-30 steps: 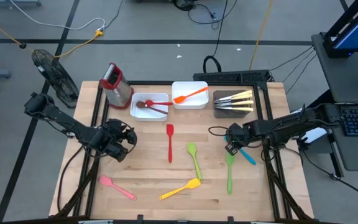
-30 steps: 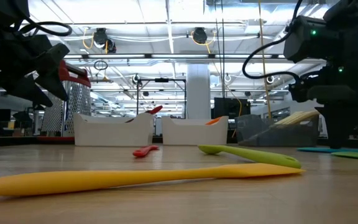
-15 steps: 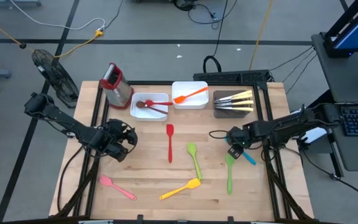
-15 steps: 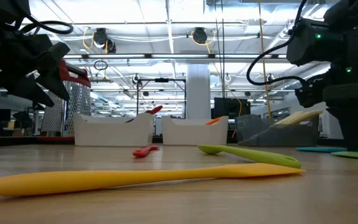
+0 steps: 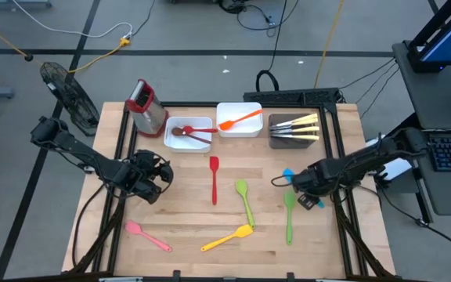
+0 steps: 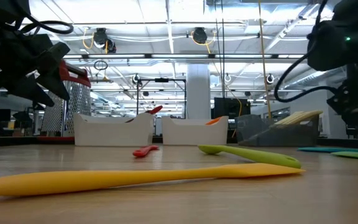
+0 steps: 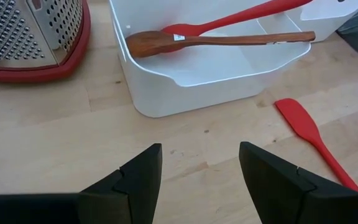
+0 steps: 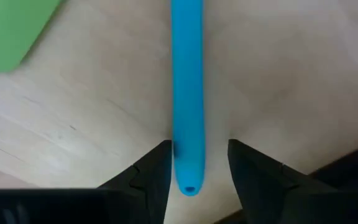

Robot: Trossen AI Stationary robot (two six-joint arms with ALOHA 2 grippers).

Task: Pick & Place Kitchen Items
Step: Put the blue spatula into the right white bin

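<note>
The wooden table (image 5: 186, 235) carries most of the utensils loose: a red spatula (image 5: 214, 178), two green ones (image 5: 243, 200) (image 5: 289, 217), a yellow spatula (image 5: 227, 238) and a pink one (image 5: 146, 235). Along its far edge stand a box grater (image 5: 142, 102), a white tray (image 5: 188, 133) holding a brown wooden spoon (image 7: 210, 41) and a red spoon (image 7: 238, 17), a second white tray (image 5: 239, 120) with an orange spatula (image 5: 239, 119), and a dark tray (image 5: 294, 130) of pale-handled knives (image 5: 297, 125).

The left gripper (image 5: 149, 178) waits above the table's left side, jaws apart and empty. The right gripper (image 5: 313, 188) sits low over the blue spatula (image 8: 186, 93), jaws apart on either side of its handle, right at the handle's end.

Closing there could go badly: such a short bite may let the spatula slip out or swing down when lifted.

Only the right wrist view shows how near the end the jaws stand; from above, the arm hides the blue spatula's middle.
</note>
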